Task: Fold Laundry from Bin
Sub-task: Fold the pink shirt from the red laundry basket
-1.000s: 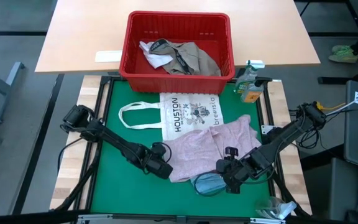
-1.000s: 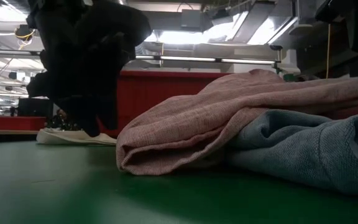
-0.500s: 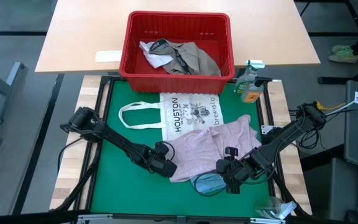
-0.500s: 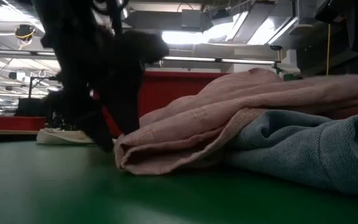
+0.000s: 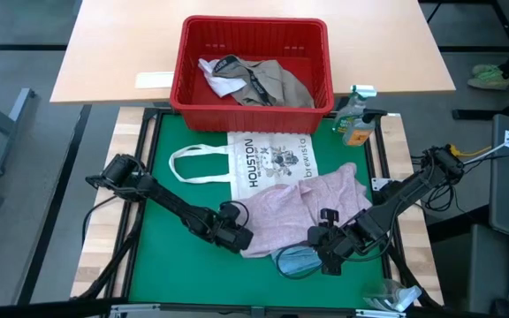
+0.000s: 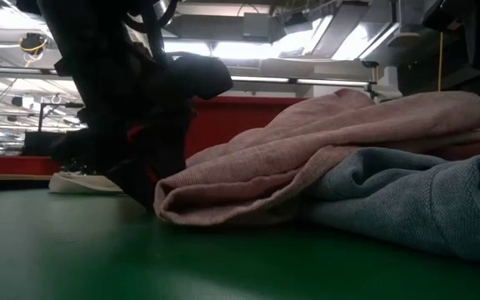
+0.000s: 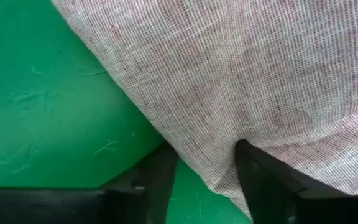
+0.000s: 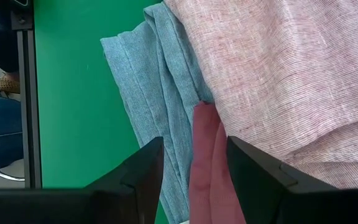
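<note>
A pale pink garment lies crumpled on the green mat, partly over a white "HOUSTON" tote bag. A light blue garment lies bunched at its near edge. My left gripper is low at the pink garment's near left edge and closing on it. My right gripper is at the garment's near edge beside the blue piece and part open above a darker pink fold. The red bin stands beyond the mat and holds khaki-grey and white pieces. My left gripper has the pink garment's folded near left edge between its two fingers. It comes low from the table's left, close to the mat. The edge rests on the mat, and the cloth is slack. My right gripper is above a darker pink fold at the pink garment's near edge with nothing between its two fingers, next to the light blue garment. It comes from the table's right. The cloth lies on the mat, slack.
A spray bottle stands at the mat's far right corner. A clear plastic object lies at the near right corner. Bare green mat lies left of and in front of the garments. The tote's handles loop toward the left.
My left gripper has moved toward the table's right and down, from clear of the cloth to the pink garment's near left edge. The fold at that edge has been nudged and has changed shape slightly. The rest of the garment has stayed in place.
</note>
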You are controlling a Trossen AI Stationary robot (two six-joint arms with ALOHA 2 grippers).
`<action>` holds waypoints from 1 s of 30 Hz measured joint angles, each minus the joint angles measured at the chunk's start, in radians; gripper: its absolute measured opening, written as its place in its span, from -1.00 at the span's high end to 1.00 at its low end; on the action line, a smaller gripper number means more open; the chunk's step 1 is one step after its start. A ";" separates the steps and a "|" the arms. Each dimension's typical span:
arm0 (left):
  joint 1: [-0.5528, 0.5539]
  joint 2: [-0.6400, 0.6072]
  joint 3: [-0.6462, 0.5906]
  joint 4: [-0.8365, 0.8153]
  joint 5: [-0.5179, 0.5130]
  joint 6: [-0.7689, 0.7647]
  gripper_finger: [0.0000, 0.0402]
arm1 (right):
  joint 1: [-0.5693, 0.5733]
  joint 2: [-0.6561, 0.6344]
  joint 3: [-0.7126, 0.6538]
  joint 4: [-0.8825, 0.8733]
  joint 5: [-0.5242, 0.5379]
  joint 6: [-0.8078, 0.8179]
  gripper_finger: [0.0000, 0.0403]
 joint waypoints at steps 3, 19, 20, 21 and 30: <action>0.000 0.000 -0.001 0.000 -0.004 -0.001 0.42 | 0.000 0.000 0.000 0.000 0.000 0.000 0.13; 0.000 -0.261 -0.006 -0.094 0.009 0.085 0.98 | 0.000 0.000 0.000 -0.009 -0.002 -0.023 0.13; -0.001 -0.285 -0.006 -0.095 0.005 0.090 0.98 | 0.000 0.000 0.000 -0.010 -0.002 -0.023 0.13; -0.003 -0.309 -0.005 -0.094 0.003 0.100 0.98 | 0.000 0.000 0.000 -0.010 -0.002 -0.024 0.13; -0.020 -0.501 -0.005 -0.102 -0.005 0.136 0.99 | 0.001 -0.040 0.000 -0.012 0.000 -0.023 0.13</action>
